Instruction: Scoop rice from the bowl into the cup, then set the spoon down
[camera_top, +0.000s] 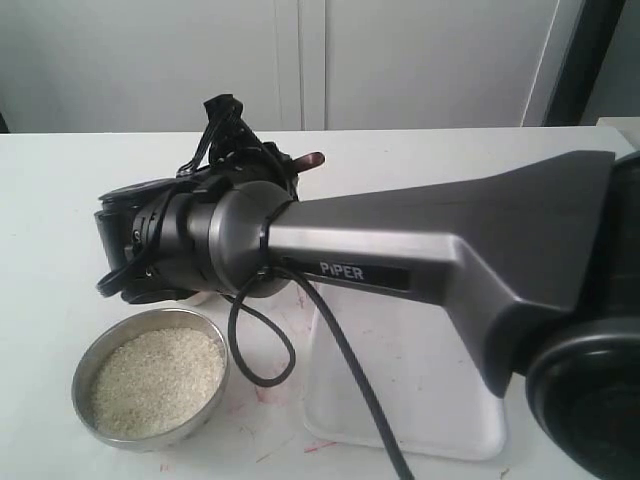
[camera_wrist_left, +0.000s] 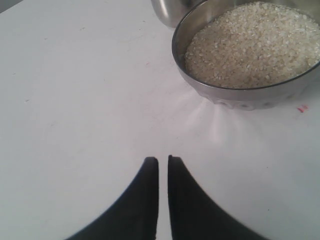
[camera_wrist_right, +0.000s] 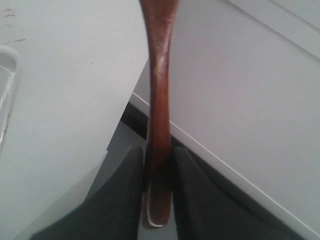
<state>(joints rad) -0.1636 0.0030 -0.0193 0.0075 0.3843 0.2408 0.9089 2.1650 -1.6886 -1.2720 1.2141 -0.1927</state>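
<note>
Right tool (camera_wrist_right: 159, 152): clamped on the slim handle of the spoon (camera_wrist_right: 160, 75), which is held off the tabletop (camera_top: 50, 200). Left tool (camera_wrist_left: 163, 160): fingers set together, nothing gripped, low over the tabletop. The bowl (camera_top: 196, 420) is filled with rice (camera_top: 155, 380); the cup (camera_wrist_left: 167, 12) is seen just beside it.
</note>
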